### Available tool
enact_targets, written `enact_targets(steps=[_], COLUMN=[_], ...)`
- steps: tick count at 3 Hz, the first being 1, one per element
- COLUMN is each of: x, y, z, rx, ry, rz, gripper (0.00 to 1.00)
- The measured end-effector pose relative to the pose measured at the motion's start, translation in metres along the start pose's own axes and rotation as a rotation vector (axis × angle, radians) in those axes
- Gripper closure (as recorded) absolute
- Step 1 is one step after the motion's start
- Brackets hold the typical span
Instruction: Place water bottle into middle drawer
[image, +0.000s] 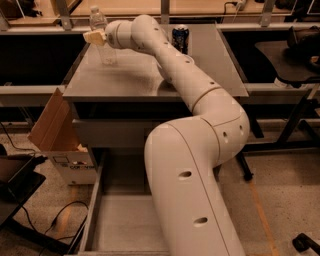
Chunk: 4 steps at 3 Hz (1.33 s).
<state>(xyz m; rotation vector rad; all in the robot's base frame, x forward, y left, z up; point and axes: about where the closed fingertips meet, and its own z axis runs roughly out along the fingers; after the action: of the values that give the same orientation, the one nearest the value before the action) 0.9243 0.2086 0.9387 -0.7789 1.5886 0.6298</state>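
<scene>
The water bottle (103, 46), clear with a white cap, stands upright at the back left corner of the gray cabinet top (130, 80). My gripper (94, 37), with tan tips, is at the bottle's upper body, on its left side as seen here, and overlaps it. The arm reaches from the lower middle up across the cabinet top. The middle drawer (117, 222) is pulled out wide open below, and its flat gray floor is bare. The arm's lower part covers the drawer's right side.
A blue soda can (180, 38) stands at the back middle of the cabinet top. A closed drawer front (107, 133) sits above the open drawer. An open cardboard box (57, 132) stands on the floor at the left. A black chair (295, 50) is at the right.
</scene>
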Motion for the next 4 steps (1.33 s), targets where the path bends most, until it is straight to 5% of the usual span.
enact_targets(steps=[2, 4], x=[0.004, -0.013], y=[0.005, 0.016], z=[0.006, -0.006], rx=[-0.009, -0.034], ry=[0.004, -0.012], rz=[0.002, -0.018], gripper=[0.95, 1.0])
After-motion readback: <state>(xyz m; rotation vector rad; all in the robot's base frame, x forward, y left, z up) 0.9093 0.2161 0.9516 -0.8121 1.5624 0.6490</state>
